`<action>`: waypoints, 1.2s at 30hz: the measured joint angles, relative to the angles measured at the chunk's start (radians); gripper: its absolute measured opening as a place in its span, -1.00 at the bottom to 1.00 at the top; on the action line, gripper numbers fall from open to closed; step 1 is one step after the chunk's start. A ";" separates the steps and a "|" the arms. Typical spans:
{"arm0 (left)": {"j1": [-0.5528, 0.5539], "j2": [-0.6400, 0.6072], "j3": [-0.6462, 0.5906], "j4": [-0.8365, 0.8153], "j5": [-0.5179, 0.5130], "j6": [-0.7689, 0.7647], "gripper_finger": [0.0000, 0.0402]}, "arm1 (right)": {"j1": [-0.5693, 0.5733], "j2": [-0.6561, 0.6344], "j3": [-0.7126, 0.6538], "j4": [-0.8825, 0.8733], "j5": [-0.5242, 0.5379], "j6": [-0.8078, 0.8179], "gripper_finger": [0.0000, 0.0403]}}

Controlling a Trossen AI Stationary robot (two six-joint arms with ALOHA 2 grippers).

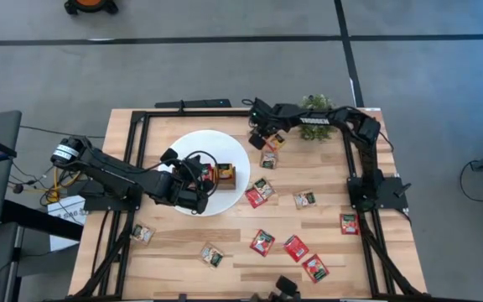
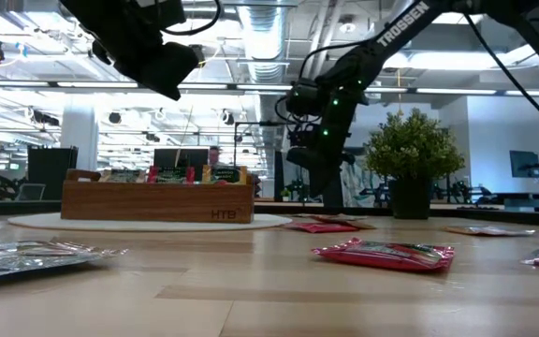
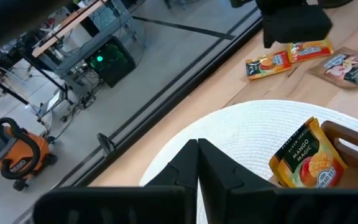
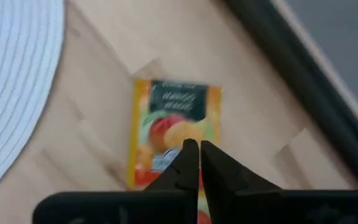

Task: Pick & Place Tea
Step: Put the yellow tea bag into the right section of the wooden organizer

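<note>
My left gripper [image 3: 197, 152] hovers shut over the white disc [image 3: 253, 124], beside the brown wooden tray [image 1: 224, 176]. An orange-yellow tea sachet [image 3: 307, 160] stands on edge in that tray. My right gripper [image 4: 195, 149] is shut and points steeply down over the lower end of another orange-yellow tea sachet [image 4: 174, 121]. That sachet lies flat on the wood just past the disc's far right rim. Red and white-and-green tea sachets [image 1: 262, 242] lie flat across the near half of the table. My right gripper's shut fingertips [image 4: 189, 155] come from above at the lower end of the orange-yellow sachet [image 4: 166, 163], which lies flat on the table. Whether they touch it I cannot tell. My left gripper touches nothing.
A small potted plant [image 1: 315, 106] stands at the far edge, close behind my right arm. A second orange-yellow sachet [image 3: 269, 64] and a pale one [image 3: 347, 65] lie near my right gripper. Black frame rails [image 1: 132, 143] run along the table's sides. A dark object [image 1: 285, 287] sits at the near edge.
</note>
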 joint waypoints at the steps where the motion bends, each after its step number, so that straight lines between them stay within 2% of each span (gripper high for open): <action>1: 0.000 0.000 0.000 0.000 0.003 0.000 -1.00 | 0.003 0.000 0.000 -0.016 -0.006 0.001 -0.96; 17: -0.049 0.000 0.000 0.007 0.009 -0.004 -1.00 | 0.060 0.050 0.001 -0.200 0.023 0.030 -1.00; 23: -0.064 0.000 0.000 0.008 0.011 -0.004 -1.00 | 0.126 0.051 0.001 -0.245 0.025 0.031 -1.00; 30: -0.066 0.000 0.000 0.008 0.018 -0.004 -1.00 | 0.259 0.047 0.002 -0.345 -0.035 0.056 -1.00; 36: -0.066 0.000 0.000 0.008 0.031 -0.004 -1.00 | 0.371 0.040 0.001 -0.433 -0.143 0.089 -1.00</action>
